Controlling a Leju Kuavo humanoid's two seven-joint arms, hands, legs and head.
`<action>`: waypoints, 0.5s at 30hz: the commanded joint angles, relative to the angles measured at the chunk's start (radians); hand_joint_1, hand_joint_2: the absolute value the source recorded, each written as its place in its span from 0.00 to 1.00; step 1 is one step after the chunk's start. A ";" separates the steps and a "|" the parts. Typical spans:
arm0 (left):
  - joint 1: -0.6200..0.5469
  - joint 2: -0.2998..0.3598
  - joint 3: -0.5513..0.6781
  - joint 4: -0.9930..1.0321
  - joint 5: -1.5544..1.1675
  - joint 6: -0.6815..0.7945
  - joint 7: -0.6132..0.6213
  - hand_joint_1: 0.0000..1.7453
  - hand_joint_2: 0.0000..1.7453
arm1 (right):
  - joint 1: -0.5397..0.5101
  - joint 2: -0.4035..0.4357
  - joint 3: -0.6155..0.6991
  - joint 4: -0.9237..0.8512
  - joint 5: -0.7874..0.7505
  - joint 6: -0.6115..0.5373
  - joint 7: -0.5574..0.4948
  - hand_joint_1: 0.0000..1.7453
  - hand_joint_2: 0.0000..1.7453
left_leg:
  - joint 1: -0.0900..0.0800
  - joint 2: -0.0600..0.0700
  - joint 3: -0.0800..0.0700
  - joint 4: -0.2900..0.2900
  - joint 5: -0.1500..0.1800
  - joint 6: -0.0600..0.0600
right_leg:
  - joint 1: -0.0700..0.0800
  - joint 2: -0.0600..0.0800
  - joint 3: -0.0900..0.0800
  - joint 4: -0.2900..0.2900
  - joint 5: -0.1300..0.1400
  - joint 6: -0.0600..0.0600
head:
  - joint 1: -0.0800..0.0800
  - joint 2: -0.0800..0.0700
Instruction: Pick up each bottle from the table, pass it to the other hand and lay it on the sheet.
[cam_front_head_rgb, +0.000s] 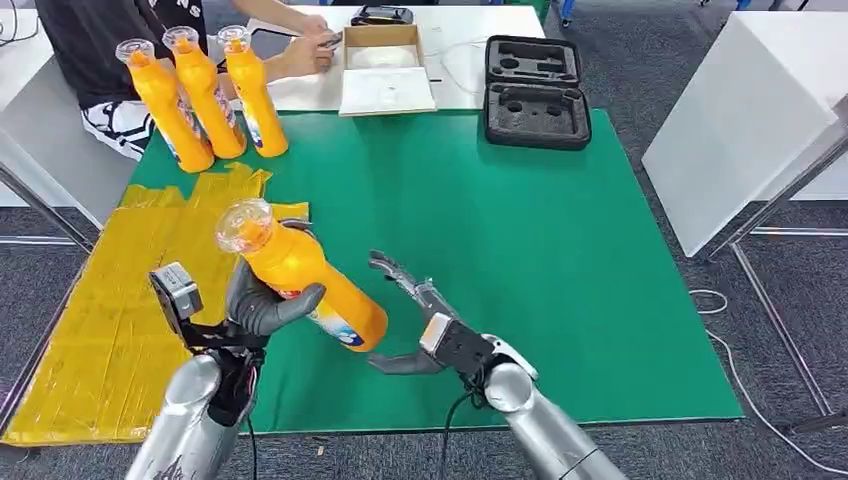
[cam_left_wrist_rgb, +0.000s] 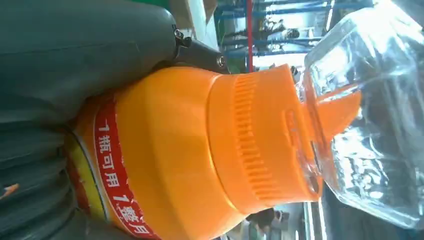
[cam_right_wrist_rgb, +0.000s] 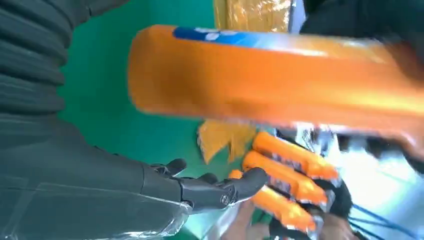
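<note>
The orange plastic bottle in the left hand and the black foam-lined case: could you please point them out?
orange plastic bottle (cam_front_head_rgb: 300, 270), head view, on its body.
black foam-lined case (cam_front_head_rgb: 536, 92), head view, on the hinge between its halves.

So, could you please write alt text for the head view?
The left robot hand holds a tilted orange plastic bottle with a clear cap above the green table mat; the open right robot hand is beside its base. Three matching bottles stand behind a yellow sheet.
</note>
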 joint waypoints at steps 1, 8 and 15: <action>-0.100 0.046 0.080 0.091 -0.144 0.086 -0.013 1.00 1.00 | 0.091 -0.096 -0.148 -0.189 -0.099 0.125 0.027 0.00 0.00 | 0.001 -0.003 0.004 0.001 -0.002 -0.003 | 0.001 -0.005 0.006 0.000 -0.003 -0.001 | 0.000 0.000; -0.123 0.054 0.077 0.122 -0.366 0.207 -0.055 1.00 1.00 | 0.133 -0.084 -0.211 -0.249 -0.103 0.153 0.036 0.00 1.00 | 0.001 -0.001 0.003 0.001 -0.002 -0.003 | 0.001 -0.003 0.004 0.000 -0.002 -0.001 | 0.000 0.000; -0.137 0.082 0.011 0.116 -0.833 0.461 -0.004 1.00 1.00 | 0.154 -0.069 -0.264 -0.271 -0.086 0.151 0.041 0.00 1.00 | 0.002 0.001 0.006 0.002 -0.004 -0.004 | 0.002 -0.002 0.007 0.001 -0.004 -0.002 | 0.000 0.000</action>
